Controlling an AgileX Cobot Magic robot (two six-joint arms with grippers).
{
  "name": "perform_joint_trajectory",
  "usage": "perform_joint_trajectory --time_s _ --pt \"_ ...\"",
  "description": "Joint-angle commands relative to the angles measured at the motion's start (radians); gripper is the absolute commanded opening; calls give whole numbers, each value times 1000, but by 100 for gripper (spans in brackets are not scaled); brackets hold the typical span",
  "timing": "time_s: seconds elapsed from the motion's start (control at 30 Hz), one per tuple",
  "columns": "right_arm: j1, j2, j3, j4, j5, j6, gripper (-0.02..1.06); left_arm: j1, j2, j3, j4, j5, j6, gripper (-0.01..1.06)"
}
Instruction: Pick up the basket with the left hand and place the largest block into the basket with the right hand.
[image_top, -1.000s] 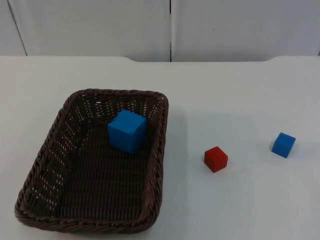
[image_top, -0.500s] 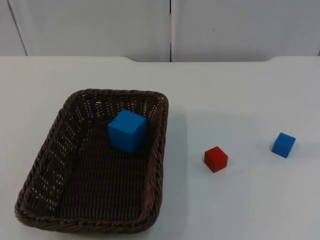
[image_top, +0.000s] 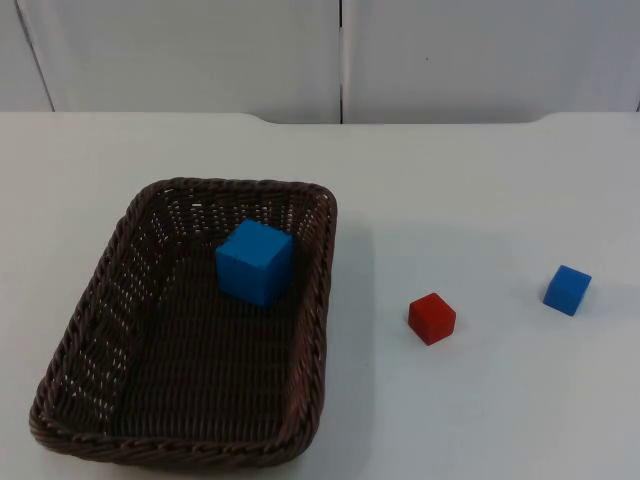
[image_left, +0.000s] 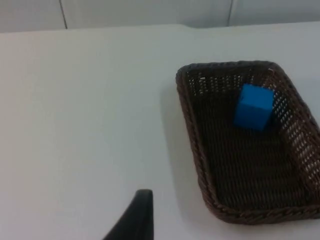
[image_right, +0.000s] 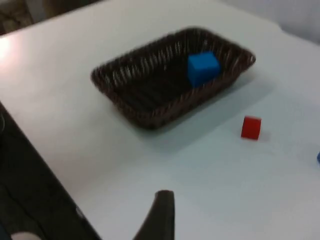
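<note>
Basket (image_top: 120, 360), dark brown wicker, holds large blue block (image_top: 254, 261); end effector states untellable.

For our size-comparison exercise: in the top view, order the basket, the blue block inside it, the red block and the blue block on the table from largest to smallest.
1. basket
2. blue block inside it
3. red block and blue block on the table: they look about alike, so no ranking.

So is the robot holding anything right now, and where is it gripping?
Nothing is held: the basket sits on the table with the large blue block inside.
</note>
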Motion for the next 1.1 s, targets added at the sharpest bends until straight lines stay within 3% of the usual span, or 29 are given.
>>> perform_joint_trajectory --time_s 0.0,1.07 --pt "4 -3 18 -9 23 10 78 -3 -4 8 35 4 -17 105" --pt "4 -3 19 -50 23 43 78 -3 -4 14 63 10 -21 105"
